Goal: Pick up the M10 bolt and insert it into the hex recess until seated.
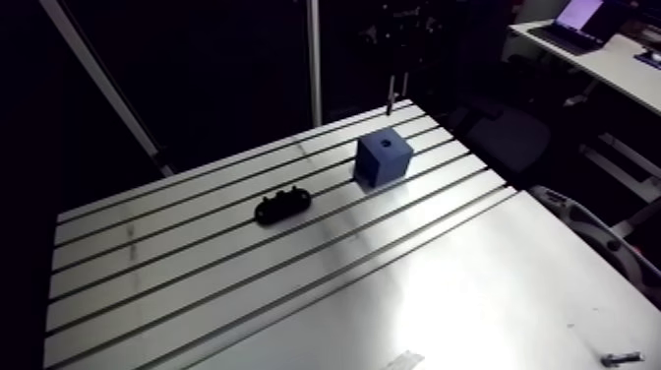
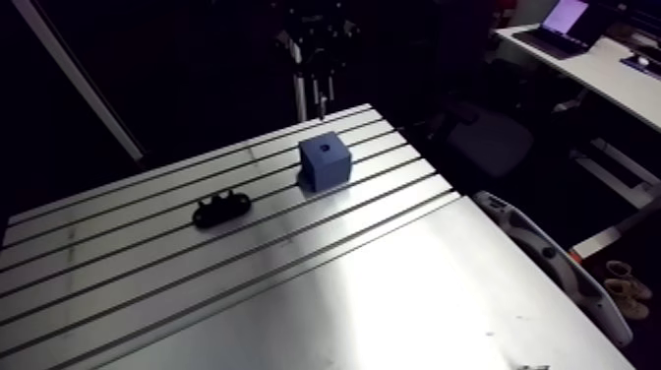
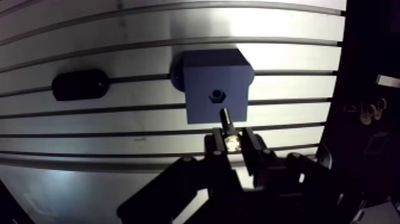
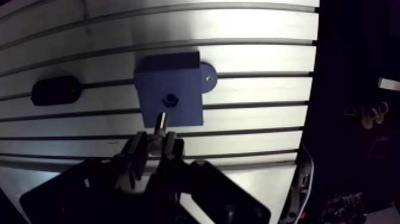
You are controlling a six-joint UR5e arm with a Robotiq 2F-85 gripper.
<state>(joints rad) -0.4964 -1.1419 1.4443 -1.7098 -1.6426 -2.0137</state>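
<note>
the claw [image 3: 231, 141] is clamped on the bolt [image 3: 225, 121] at its head, so the shaft points free toward the blue block [image 3: 205, 71], tip near the hex hole [image 3: 217, 95], probably for lining up.

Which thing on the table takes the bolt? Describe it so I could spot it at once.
On the slotted aluminium table, look near the far edge, just below the gripper that holds the bolt. There stands a blue cube with a small hex recess in its top. Its neighbour, a black oblong part, is low and flat.
</note>
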